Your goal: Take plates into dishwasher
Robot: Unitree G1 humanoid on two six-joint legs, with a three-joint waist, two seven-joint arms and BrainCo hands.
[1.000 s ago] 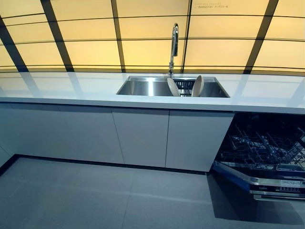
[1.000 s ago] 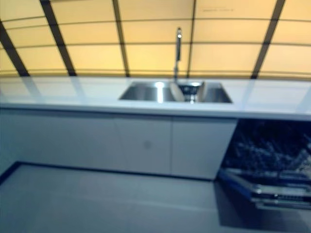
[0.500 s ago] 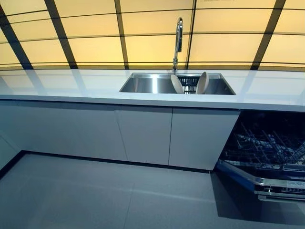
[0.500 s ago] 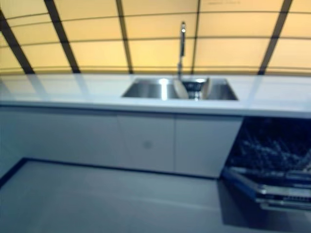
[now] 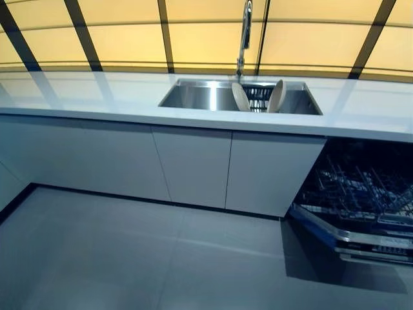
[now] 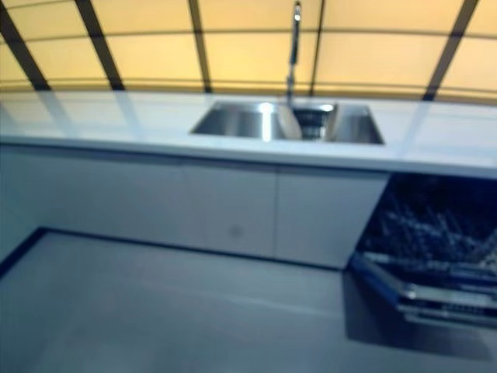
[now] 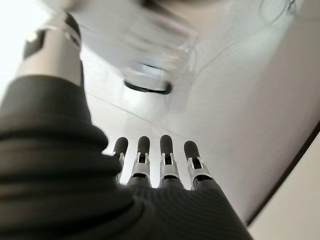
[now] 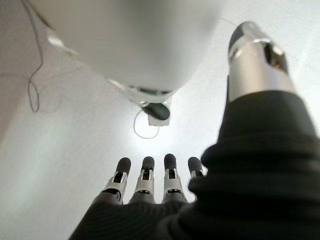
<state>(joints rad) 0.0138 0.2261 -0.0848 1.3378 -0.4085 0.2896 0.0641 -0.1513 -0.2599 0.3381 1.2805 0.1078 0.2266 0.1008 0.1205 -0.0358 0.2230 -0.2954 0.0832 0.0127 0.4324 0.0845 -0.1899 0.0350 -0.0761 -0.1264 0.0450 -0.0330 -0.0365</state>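
**Plates upright in the sink, dishwasher open, hands empty**

Yellow panels with dark bars back a long white bench (image 5: 97, 97) over white cabinet doors (image 5: 193, 165) and a grey floor (image 5: 129, 258). Set into the bench is a steel sink (image 5: 200, 97) with a tap (image 5: 245, 32) behind it, cut off at the picture's upper edge. Two plates (image 5: 240, 97) (image 5: 277, 95) stand on edge in the sink's right part, leaning away from each other, with a dark rack (image 5: 259, 95) between them; their lower parts are hidden below the sink's rim. Under the bench's right end the dishwasher (image 5: 361, 194) stands open, its wire rack (image 5: 361, 187) showing and its door (image 5: 348, 239) dropped forward; its right side is cut off by the frame.

Neither hand shows in the head views, so both are well apart from the plates. The left hand (image 7: 155, 170) in its wrist view has straight fingers and holds nothing; what lies past them is blurred. The right hand (image 8: 150, 187) likewise has fingers extended and is empty.
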